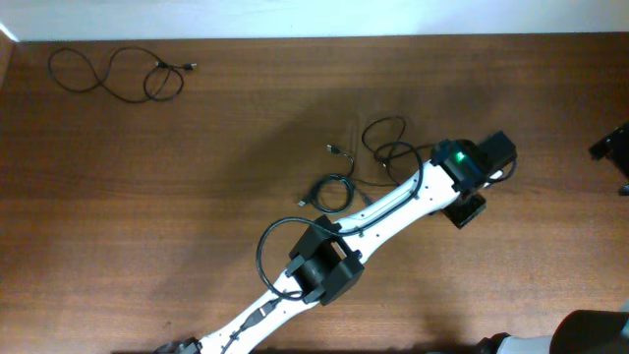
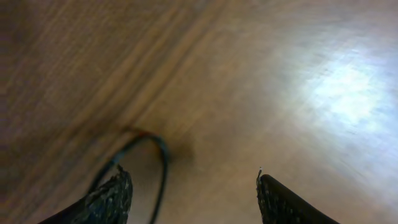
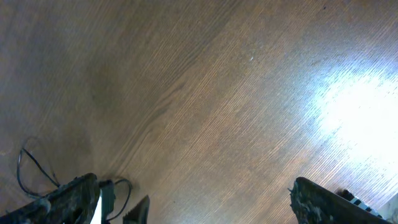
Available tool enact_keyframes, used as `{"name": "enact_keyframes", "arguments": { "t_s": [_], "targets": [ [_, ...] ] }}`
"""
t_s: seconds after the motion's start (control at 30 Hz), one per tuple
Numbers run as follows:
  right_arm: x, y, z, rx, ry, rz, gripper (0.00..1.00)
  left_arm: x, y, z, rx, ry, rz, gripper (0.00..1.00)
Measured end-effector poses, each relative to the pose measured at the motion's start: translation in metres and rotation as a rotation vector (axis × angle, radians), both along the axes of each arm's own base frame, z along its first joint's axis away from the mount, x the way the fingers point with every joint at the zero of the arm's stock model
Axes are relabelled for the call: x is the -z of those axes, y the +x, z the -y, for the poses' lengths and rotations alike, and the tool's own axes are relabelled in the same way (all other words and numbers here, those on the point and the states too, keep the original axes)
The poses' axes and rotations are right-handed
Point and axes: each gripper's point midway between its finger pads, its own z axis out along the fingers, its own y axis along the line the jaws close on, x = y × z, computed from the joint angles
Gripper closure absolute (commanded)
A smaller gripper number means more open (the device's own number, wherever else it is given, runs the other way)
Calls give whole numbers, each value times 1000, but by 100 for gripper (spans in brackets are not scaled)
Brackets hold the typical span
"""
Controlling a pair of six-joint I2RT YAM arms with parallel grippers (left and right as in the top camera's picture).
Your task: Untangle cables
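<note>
Left fingers (image 2: 112,199): spread wide, cable loop (image 2: 165,163) at 9 o'clock, just beside one tip. Right fingers (image 3: 317,199): spread wide above the desk (image 3: 217,93).

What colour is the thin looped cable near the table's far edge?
The thin looped cable is black, clearest in the overhead view.

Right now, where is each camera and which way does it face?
Overhead: above the table, facing straight down; left arm by the tangled cables, right arm at right edge.
Left wrist: on the left arm, angled down at wood; open left gripper beside a cable loop.
Right wrist: angled down at wood; open right gripper, thin cable lower left.
Shared: the tabletop; the loop is likely part of the overhead's tangle.
</note>
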Motion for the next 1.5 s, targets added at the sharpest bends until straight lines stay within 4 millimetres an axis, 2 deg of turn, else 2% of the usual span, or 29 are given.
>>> {"name": "enact_keyframes", "arguments": {
  "t_s": [0.23,0.37,0.47,0.5,0.53,0.6,0.67,0.7,0.73,0.97,1.1,1.13,1.2,1.33,1.43,1.5],
  "targets": [
    [0,0,0,0,0,0,2,21,9,-3,-28,40,29,38],
    [0,0,0,0,0,0,2,33,11,-3,-33,52,33,56],
    [0,0,0,0,0,0,2,33,11,-4,-38,54,34,59],
    [0,0,0,0,0,0,2,33,11,-4,-38,55,34,64],
    [0,0,0,0,0,0,2,33,11,-5,-38,58,32,75],
    [0,0,0,0,0,0,2,34,10,-6,-42,63,27,78],
    [0,0,0,0,0,0,2,34,9,-7,-41,68,23,90],
    [0,0,0,0,0,0,2,34,8,-8,-38,71,22,92],
    [0,0,0,0,0,-1,2,34,8,-8,-41,71,19,100],
    [0,0,0,1,0,0,2,33,7,-8,-36,71,17,100],
    [0,0,0,0,0,0,2,26,6,-14,-39,83,-7,100],
    [0,0,0,0,0,0,1,20,7,-13,-41,69,-10,100],
    [0,0,0,0,0,0,2,-9,12,-5,-43,-17,-11,100],
    [0,0,0,0,0,-1,2,-97,26,10,-28,-286,-5,100],
    [0,0,0,0,0,0,2,-153,41,-7,-40,-419,-16,100],
    [0,0,0,0,0,0,2,-189,53,-24,-54,-499,-14,100]
  ]
}}
